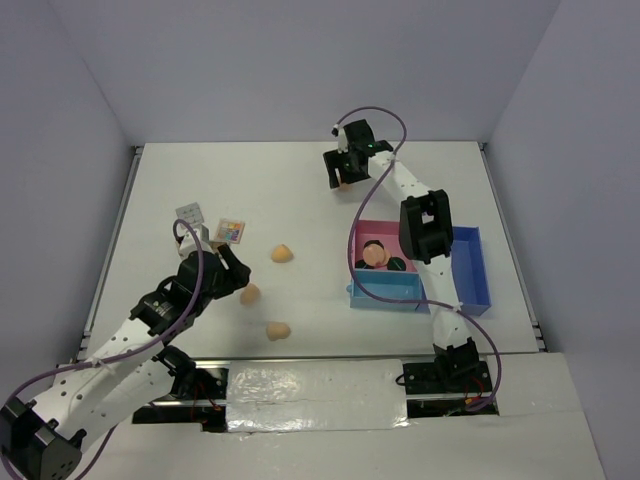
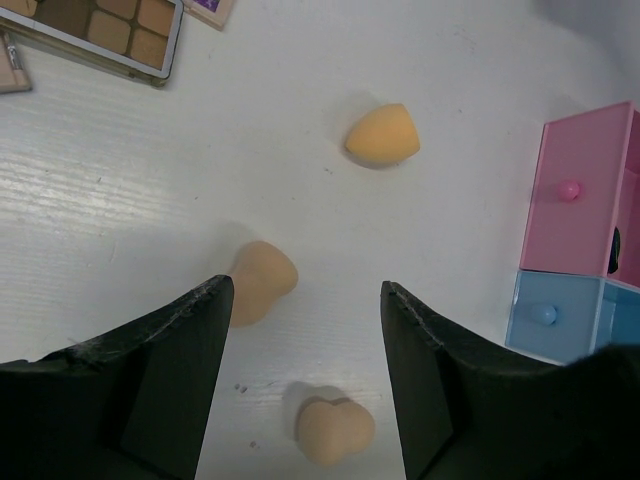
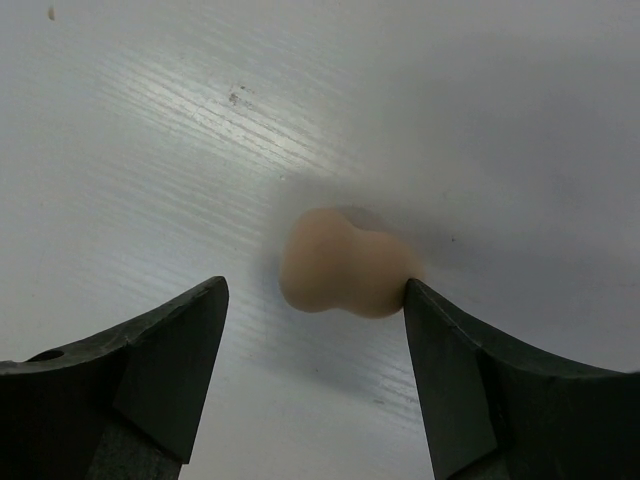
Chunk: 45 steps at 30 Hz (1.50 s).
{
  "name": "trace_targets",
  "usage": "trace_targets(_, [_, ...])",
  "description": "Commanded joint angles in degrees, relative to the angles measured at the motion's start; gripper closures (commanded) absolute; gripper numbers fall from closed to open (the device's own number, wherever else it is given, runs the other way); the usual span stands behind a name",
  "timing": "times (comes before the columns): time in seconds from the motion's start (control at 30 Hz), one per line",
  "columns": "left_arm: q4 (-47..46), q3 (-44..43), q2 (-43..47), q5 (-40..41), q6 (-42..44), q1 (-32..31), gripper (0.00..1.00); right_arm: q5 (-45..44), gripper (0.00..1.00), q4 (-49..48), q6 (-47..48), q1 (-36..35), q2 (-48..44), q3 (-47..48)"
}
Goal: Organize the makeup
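Note:
A peach sponge (image 3: 345, 262) lies on the white table at the far middle, also the sponge (image 1: 345, 185) in the top view. My right gripper (image 3: 313, 287) stands open over it, and its right finger (image 3: 440, 340) touches the sponge's side while the left finger is apart from it. Three more peach sponges (image 1: 282, 254) (image 1: 250, 294) (image 1: 277, 330) lie at left centre. My left gripper (image 2: 307, 290) hangs open above them with nothing held: one sponge (image 2: 262, 280) is by its left finger and another sponge (image 2: 335, 428) is below the gap. Two palettes (image 1: 190, 215) (image 1: 231, 230) lie beyond.
The pink-and-blue tray (image 1: 485, 270) stands at the right under my right arm, with a peach pad (image 1: 372, 257) and a dark green disc (image 1: 397, 264) in its pink part. Its drawer fronts (image 2: 580, 190) show at the right of the left wrist view. Grey walls enclose the table.

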<state>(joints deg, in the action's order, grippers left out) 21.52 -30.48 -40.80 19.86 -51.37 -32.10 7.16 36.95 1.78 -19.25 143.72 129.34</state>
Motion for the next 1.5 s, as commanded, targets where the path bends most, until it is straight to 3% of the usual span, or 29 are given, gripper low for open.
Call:
trace_targets(0.0, [1.2,-2.7,-0.3,1.4,-0.8,0.3,0.28,0.0,0.22,0.5,-1.7,-0.3,2.2,2.8])
trace_targets(0.17, [1.9,-2.8,-0.1,1.5,-1.4,0.3,0.28,-0.3,0.32,0.8,-1.7,-0.1,3.3,3.6])
trace_targets(0.37, [2.0,-3.4,-0.4,1.6,-1.5,0.3,0.28,0.4,0.58,1.5,-3.5,0.6,4.1,3.8])
trace_targets(0.4, [2.1,-3.4,-0.5,1.5,-1.4,0.3,0.28,1.3,0.67,1.6,-3.6,0.8,4.1,3.7])
trace_targets(0.5, [2.0,-3.8,-0.6,1.4,-1.3,0.2,0.28,3.7,0.81,1.8,-3.8,1.2,4.1,3.6])
trace_targets(0.7, [1.2,-3.5,-0.4,0.9,-1.2,0.2,0.28,12.1,0.97,1.6,-0.3,1.8,0.3,2.3])
trace_targets(1.03, [-1.5,-0.5,2.5,0.2,-1.4,0.3,0.3,19.5,1.0,-2.5,5.6,4.9,-16.2,-9.4])
trace_targets(1.17, [-2.6,0.2,3.0,-0.3,-0.8,0.3,0.3,26.0,1.0,-2.9,9.0,6.0,-24.5,-20.5])
trace_targets(1.33, [-4.6,1.6,3.1,-1.7,-0.5,0.3,0.3,29.7,1.0,-4.4,16.2,7.5,-41.6,-36.1])
trace_targets(1.47, [-6.8,2.9,2.7,-3.1,-0.2,0.4,0.3,32.9,1.0,1.7,25.4,11.0,-53.5,-47.0])
